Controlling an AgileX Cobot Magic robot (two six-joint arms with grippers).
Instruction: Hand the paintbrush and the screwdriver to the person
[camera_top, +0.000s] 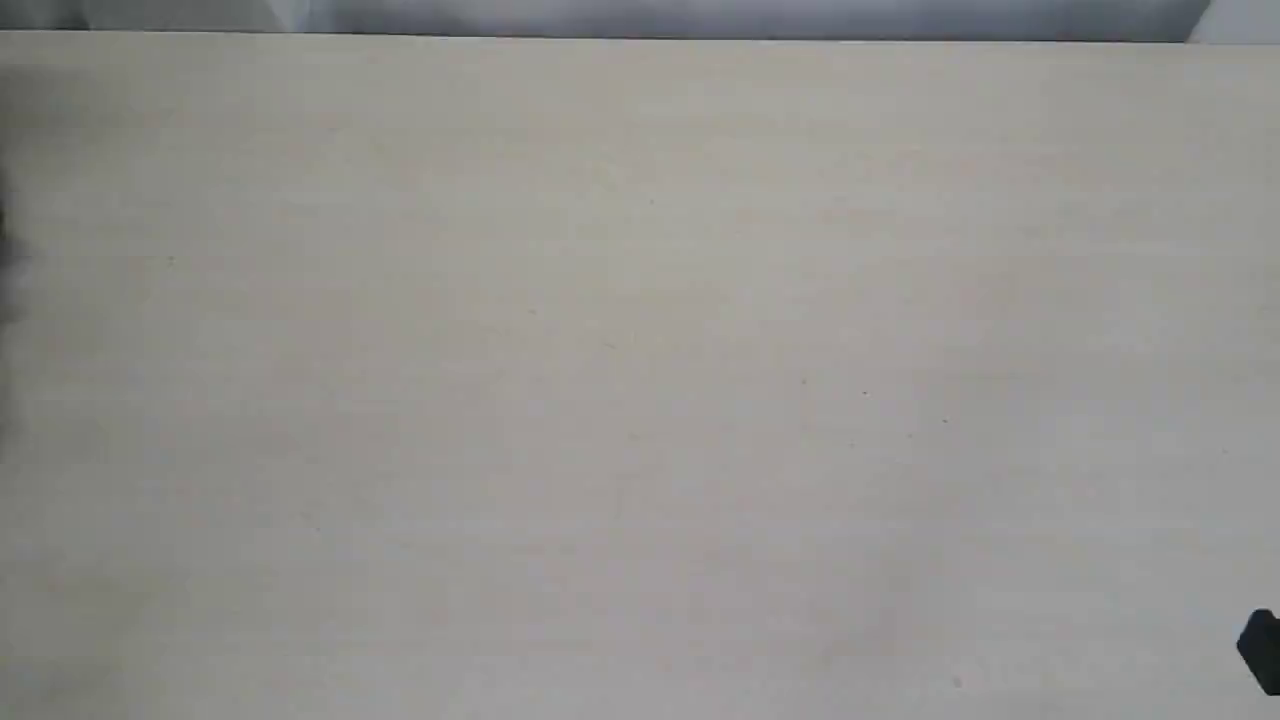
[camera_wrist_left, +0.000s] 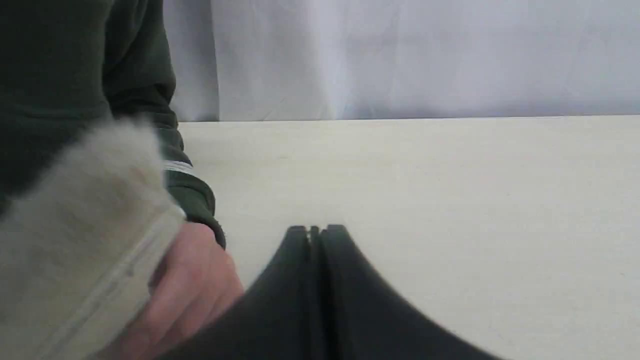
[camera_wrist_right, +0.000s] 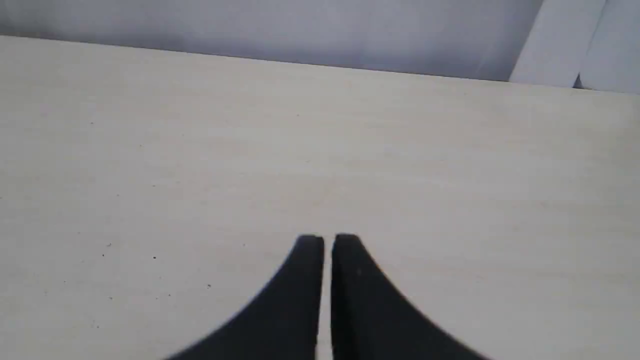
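Pale tabletop (camera_wrist_left: 425, 200) spreads beneath both arms. Gripped in the person's hand (camera_wrist_left: 195, 285), the paintbrush (camera_wrist_left: 85, 205) sits just beside the left gripper (camera_wrist_left: 316, 229), whose fingers are pressed together on nothing. The right gripper (camera_wrist_right: 327, 239) has its fingers a hairline apart, empty.

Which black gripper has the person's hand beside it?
The left black gripper: the bare hand in a dark green sleeve, holding the pale-bristled flat paintbrush, is beside it. The right gripper has no hand nearby.
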